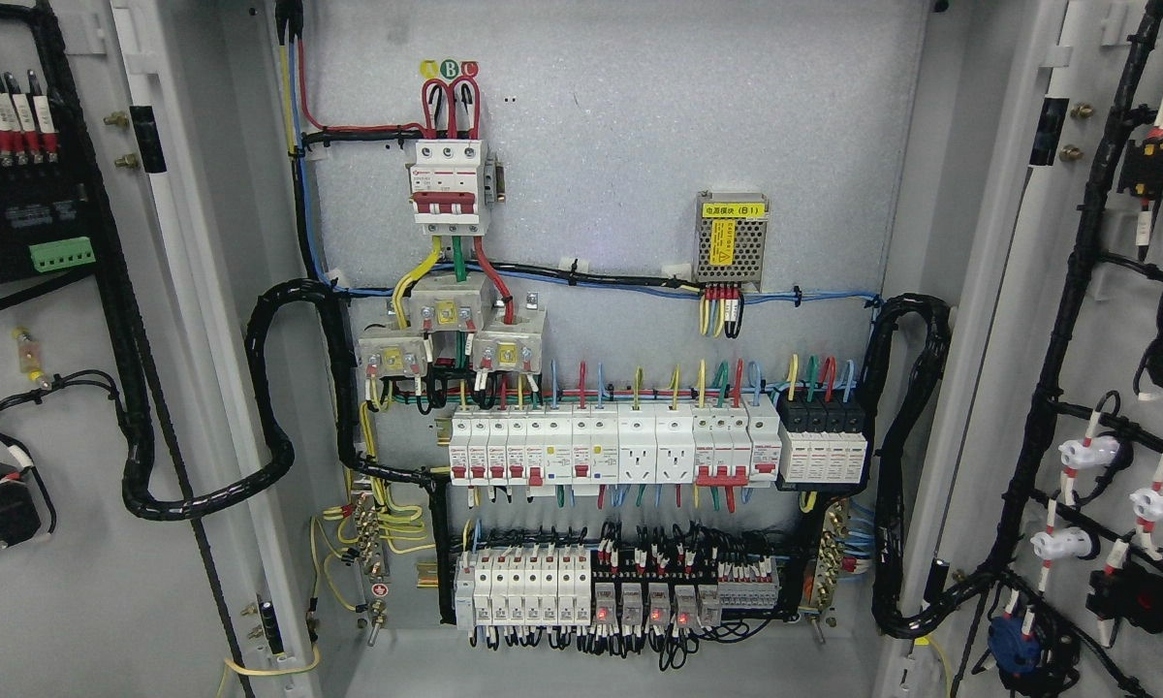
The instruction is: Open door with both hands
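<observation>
Backplate: grey panel (620, 126) fills the middle of my head view, fully exposed, carrying a main breaker (449, 184), a small power supply (732, 248), a breaker row (612, 444) and a relay row (611, 587).
Left door: leaf (68, 407) swung wide to the picture's left, its inner face and wiring turned toward me.
Right door: leaf (1124, 368) swung wide to the right, likewise showing its wired inner face.
Cable loops: black harnesses (276, 407) bridge cabinet to door at each hinge side; both hang slack, neither looks taut.
Hands: I see neither robot hand nor arm anywhere in the picture, so I cannot tell whether fingers are spread or curled.
Progress: I judge the opening essentially done, both leaves clear of the interior.
Step in hand: confirm the doors rest open and keep the arms clear.
Method: if either leaf needs more swing, I would push on bare sheet metal near the free edge, away from mounted parts and wires, slowly, watching the harness loop for tension.
Risk: snagging door wiring, or a leaf drifting shut.
</observation>
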`<state>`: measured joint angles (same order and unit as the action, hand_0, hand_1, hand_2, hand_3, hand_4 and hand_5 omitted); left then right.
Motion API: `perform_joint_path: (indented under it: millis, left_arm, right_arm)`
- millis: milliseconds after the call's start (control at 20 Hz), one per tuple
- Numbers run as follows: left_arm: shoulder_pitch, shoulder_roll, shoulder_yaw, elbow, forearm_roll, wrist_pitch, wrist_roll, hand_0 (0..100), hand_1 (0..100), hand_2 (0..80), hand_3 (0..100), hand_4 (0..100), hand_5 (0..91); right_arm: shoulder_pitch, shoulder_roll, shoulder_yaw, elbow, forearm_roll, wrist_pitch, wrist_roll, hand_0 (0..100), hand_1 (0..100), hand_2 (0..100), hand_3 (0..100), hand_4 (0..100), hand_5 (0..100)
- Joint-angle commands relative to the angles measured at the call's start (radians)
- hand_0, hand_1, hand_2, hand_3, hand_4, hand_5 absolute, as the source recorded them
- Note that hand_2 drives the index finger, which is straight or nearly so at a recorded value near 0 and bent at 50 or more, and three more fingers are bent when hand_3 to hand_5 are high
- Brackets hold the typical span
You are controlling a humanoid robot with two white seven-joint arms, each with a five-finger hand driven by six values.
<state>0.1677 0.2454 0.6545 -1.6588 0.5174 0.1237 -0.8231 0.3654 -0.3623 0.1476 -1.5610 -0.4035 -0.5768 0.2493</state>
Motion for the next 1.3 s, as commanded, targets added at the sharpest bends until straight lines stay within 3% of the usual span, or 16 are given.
perform_joint_path:
  millis: [0,100,300,451,851,1251]
  left_arm:
    - [0.104,-0.193,-0.310,-0.182,-0.089,-0.148,0.129,30,0,2.8,3,4,0.0]
    - [0.128,-0.215,-0.419,-0.177,-0.160,-0.247,0.214,30,0,2.8,3,4,0.0]
    - [0.179,-0.219,-0.608,-0.165,-0.321,-0.340,0.464,30,0,2.8,3,4,0.0]
    - [0.187,-0.219,-0.671,-0.124,-0.391,-0.375,0.593,30,0,2.8,3,4,0.0]
    - [0.188,-0.219,-0.704,-0.114,-0.401,-0.392,0.705,30,0,2.7,3,4,0.0]
    - [0.187,-0.221,-0.717,-0.114,-0.401,-0.389,0.717,30,0,2.7,3,4,0.0]
  right_arm:
    - [-0.039,0.184,0.020,0.001,0.054,0.037,-0.010,22,0,0,0,0,0]
    - [-0.054,0.207,0.020,-0.001,0.086,0.037,-0.012,22,0,0,0,0,0]
    - [-0.077,0.212,0.021,-0.002,0.098,0.069,-0.030,22,0,0,0,0,0]
    - [-0.083,0.217,0.032,-0.001,0.098,0.080,-0.031,22,0,0,0,0,0]
    - [-0.083,0.220,0.063,0.012,0.098,0.080,-0.031,22,0,0,0,0,0]
    - [-0.083,0.221,0.087,0.025,0.100,0.078,-0.031,22,0,0,0,0,0]
